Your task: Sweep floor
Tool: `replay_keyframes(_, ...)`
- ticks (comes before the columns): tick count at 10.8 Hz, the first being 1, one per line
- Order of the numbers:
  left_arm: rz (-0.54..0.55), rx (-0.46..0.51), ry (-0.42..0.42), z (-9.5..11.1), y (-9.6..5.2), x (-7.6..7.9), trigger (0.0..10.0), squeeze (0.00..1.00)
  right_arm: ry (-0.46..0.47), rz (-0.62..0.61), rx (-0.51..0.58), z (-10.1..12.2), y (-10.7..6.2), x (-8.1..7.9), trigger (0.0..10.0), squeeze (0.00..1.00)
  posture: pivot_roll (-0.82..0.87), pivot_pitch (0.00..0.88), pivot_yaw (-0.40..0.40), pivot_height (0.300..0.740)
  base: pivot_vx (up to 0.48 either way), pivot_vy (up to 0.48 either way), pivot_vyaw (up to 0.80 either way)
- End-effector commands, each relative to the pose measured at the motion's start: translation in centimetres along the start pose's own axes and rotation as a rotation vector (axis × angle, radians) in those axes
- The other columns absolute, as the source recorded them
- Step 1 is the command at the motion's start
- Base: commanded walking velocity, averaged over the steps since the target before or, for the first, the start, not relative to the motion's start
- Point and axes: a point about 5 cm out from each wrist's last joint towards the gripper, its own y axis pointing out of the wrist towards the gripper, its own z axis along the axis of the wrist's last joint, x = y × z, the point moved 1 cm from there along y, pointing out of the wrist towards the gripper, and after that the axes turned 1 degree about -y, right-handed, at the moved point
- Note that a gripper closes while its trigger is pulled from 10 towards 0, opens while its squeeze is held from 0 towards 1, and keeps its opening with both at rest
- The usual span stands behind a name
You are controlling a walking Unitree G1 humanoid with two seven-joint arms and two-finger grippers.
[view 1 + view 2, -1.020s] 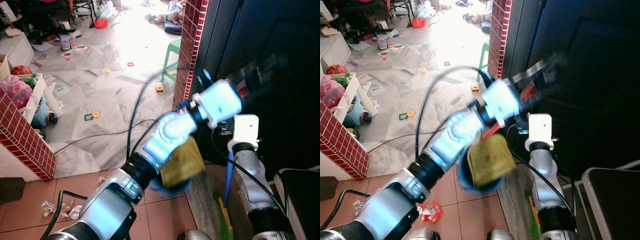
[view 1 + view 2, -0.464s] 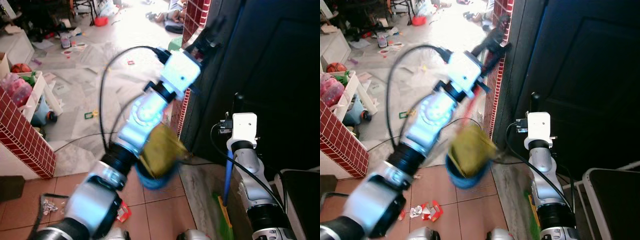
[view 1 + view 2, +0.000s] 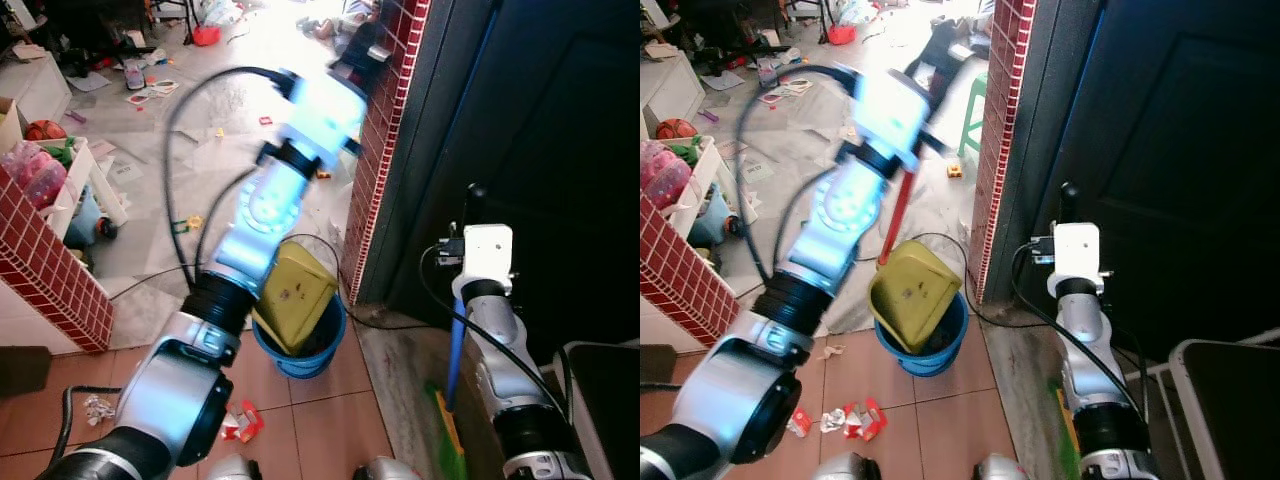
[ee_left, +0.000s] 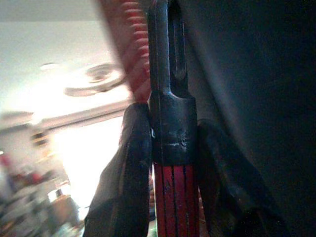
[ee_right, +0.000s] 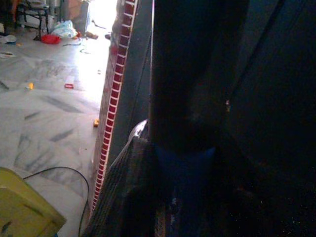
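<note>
Crumpled red and white scraps of litter (image 3: 855,420) lie on the terracotta floor tiles (image 3: 940,420). Just beside them stands a round blue plastic bucket (image 3: 930,355), with a yellow plastic dustpan (image 3: 912,295) tipped into it on its red handle (image 3: 898,215). The left gripper (image 4: 168,143) is raised high, fingers (image 4: 126,168) clamped on that handle's black end. Past the red brick pillar (image 3: 998,130), the right gripper (image 5: 177,163) seems closed round the blue broom handle (image 3: 455,350), though that wrist view is dim.
</note>
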Motion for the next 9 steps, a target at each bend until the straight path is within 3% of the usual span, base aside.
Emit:
replay_keyframes(1, 0.139, 0.178, 0.033, 4.6, 1.8, -3.5, 10.0, 0.0, 0.0, -0.006, 0.038, 0.9, 0.6, -0.1, 10.0, 0.0, -0.08, 0.0, -0.047, 0.74, 0.0, 0.0, 0.0)
replay_keyframes(3, 0.281, 0.224, 0.105, 6.3, 1.9, -6.9, 10.0, 0.0, 0.01, 0.01, 0.041, 1.0, 1.0, -0.8, 10.0, 0.0, -0.06, 0.0, -0.053, 0.74, 0.0, 0.0, 0.0)
replay_keyframes(4, 0.361, 0.245, 0.183, 7.3, 1.7, -9.4, 10.0, 0.0, 0.018, 0.021, 0.043, 1.1, 1.2, -1.4, 10.0, 0.0, -0.03, 0.0, -0.06, 0.74, 0.0, 0.0, 0.0)
replay_keyframes(6, 0.436, 0.159, 0.315, 6.8, 0.0, -12.3, 10.0, 0.0, 0.029, 0.033, 0.04, 0.9, 1.5, -1.8, 10.0, 0.0, 0.0, 0.0, -0.064, 0.74, 0.0, 0.0, 0.0)
replay_keyframes(8, 0.465, 0.093, 0.317, 5.7, -1.3, -12.9, 10.0, 0.0, 0.033, 0.036, 0.036, 0.7, 1.5, -1.8, 10.0, 0.0, 0.01, 0.0, -0.064, 0.74, 0.0, 0.0, 0.0)
replay_keyframes(9, 0.512, -0.029, 0.31, 3.8, -3.0, -13.4, 10.0, 0.0, 0.038, 0.041, 0.032, 0.5, 1.4, -2.0, 10.0, 0.0, 0.02, 0.0, -0.064, 0.74, 0.0, 0.0, 0.0)
